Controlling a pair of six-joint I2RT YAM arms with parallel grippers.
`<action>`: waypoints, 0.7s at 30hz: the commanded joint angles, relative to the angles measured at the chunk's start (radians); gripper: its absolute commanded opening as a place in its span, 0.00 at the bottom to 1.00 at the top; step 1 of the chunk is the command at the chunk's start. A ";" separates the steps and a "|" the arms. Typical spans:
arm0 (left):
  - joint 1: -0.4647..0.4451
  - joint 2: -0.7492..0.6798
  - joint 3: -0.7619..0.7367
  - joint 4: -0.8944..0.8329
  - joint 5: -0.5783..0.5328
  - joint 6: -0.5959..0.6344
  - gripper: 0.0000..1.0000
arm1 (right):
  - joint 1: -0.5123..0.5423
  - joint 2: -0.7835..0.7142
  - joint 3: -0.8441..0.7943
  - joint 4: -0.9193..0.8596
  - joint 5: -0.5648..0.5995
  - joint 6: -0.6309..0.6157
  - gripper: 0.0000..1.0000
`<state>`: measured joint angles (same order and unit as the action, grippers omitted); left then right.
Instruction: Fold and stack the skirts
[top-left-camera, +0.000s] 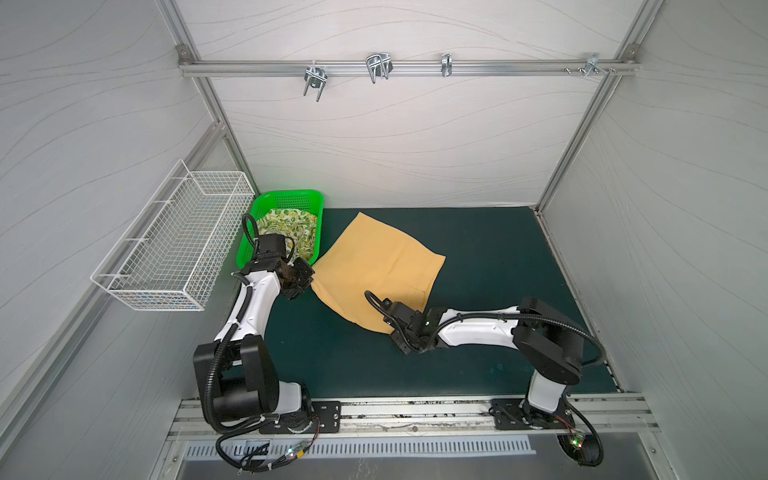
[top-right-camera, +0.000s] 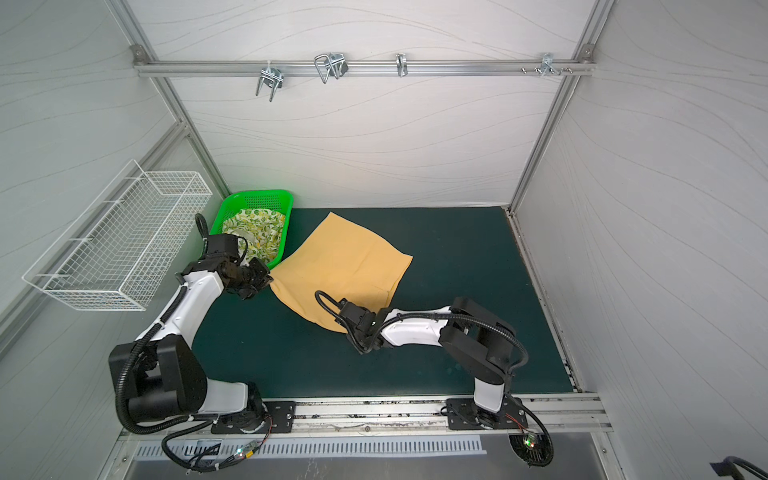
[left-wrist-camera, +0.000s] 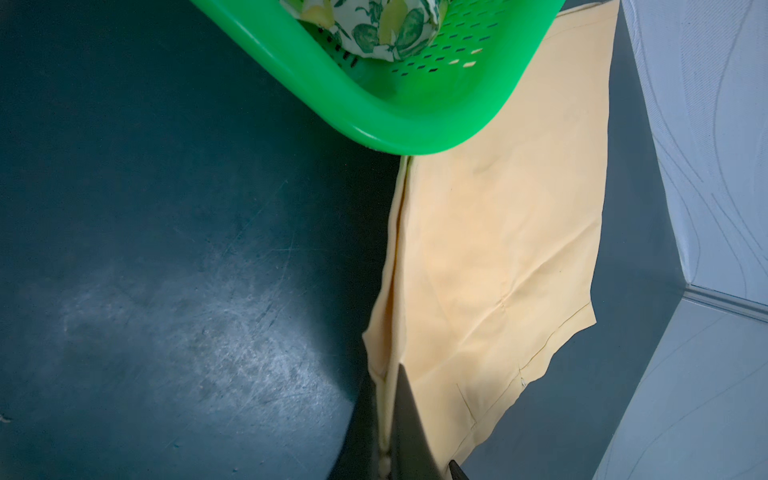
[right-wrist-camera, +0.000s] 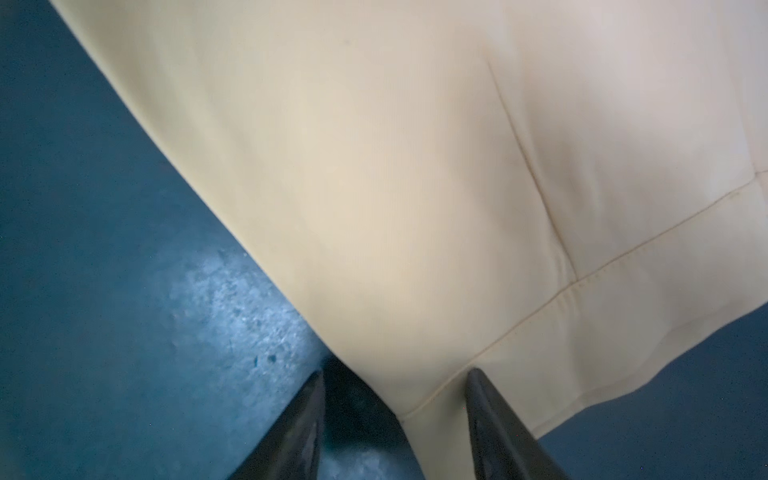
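Lying flat on the dark green mat (top-left-camera: 478, 257), the mustard-yellow skirt (top-left-camera: 374, 266) (top-right-camera: 340, 266) spreads away from the green plastic basket (top-left-camera: 291, 194) (top-right-camera: 257, 193). In both top views one edge of it meets the basket's near corner. Inside the basket the lemon-print skirt (top-left-camera: 291, 228) (top-right-camera: 257, 230) sits bunched up, cream cloth with yellow lemons and green leaves.

The left gripper (top-left-camera: 303, 284) (left-wrist-camera: 386, 399) is at the yellow skirt's corner just beside the basket. In the left wrist view its dark fingers (left-wrist-camera: 411, 424) are clenched together on a doubled fold of the skirt's edge. The fold is pinched upright between them and rises off the mat. From that grip the rest of the cloth (left-wrist-camera: 490, 249) runs out flat, passing under the basket's rim (left-wrist-camera: 374, 120).

The right arm reaches to the skirt's corner farthest from the basket along the same near edge. From above, its wrist hides the fingertips. In the right wrist view the right gripper (right-wrist-camera: 397, 374) has its two black fingers (right-wrist-camera: 498, 424) standing apart. The stitched hem corner of the skirt (right-wrist-camera: 415, 166) lies between them. One finger rests over the cloth by the hem line. The other is over bare mat, with a visible gap between it and the fabric. The jaws straddle the corner and are not pressed onto it.
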<state>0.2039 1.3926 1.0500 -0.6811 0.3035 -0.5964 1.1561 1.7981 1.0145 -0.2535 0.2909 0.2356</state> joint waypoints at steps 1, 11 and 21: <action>0.014 0.012 0.056 0.000 0.008 0.018 0.00 | -0.026 0.053 -0.024 -0.073 -0.017 0.023 0.42; 0.025 0.041 0.102 -0.015 0.015 0.036 0.00 | -0.105 0.052 -0.067 -0.056 -0.113 0.056 0.28; 0.030 0.048 0.139 -0.041 0.012 0.059 0.00 | -0.091 -0.012 -0.082 -0.061 -0.194 0.058 0.02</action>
<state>0.2180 1.4334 1.1244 -0.7311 0.3264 -0.5648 1.0534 1.7771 0.9821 -0.2100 0.1745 0.2882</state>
